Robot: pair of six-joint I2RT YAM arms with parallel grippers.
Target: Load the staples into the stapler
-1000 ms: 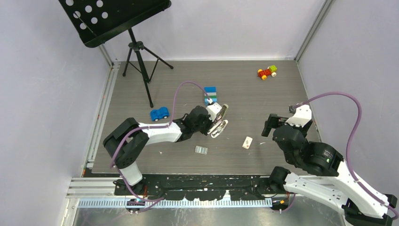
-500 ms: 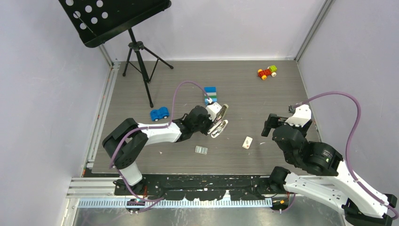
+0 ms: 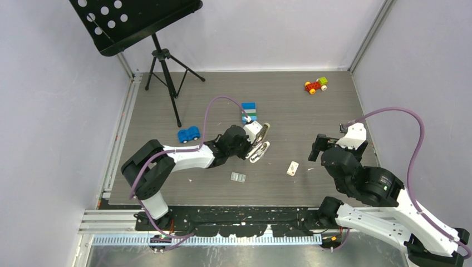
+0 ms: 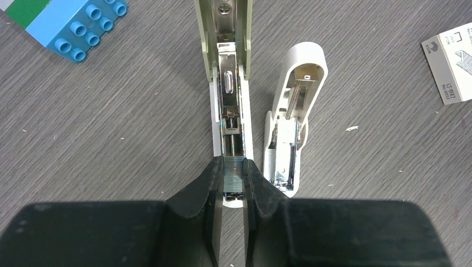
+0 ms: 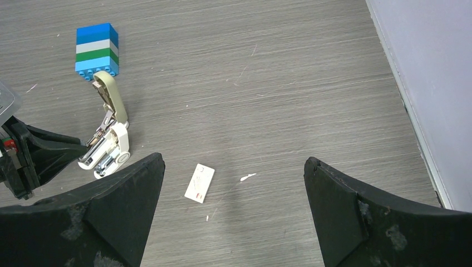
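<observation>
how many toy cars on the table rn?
2. A blue car sits by the feet of the music stand, left of centre; a red, yellow and green car sits near the far right corner. Some may be hidden.

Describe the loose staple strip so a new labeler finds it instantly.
On the dark wood-grain table, look toward the near edge, just on the near side of the opened stapler. The staples are the small flat silvery strip lying alone there; the box to their right is white card with red marks, not metal.
</observation>
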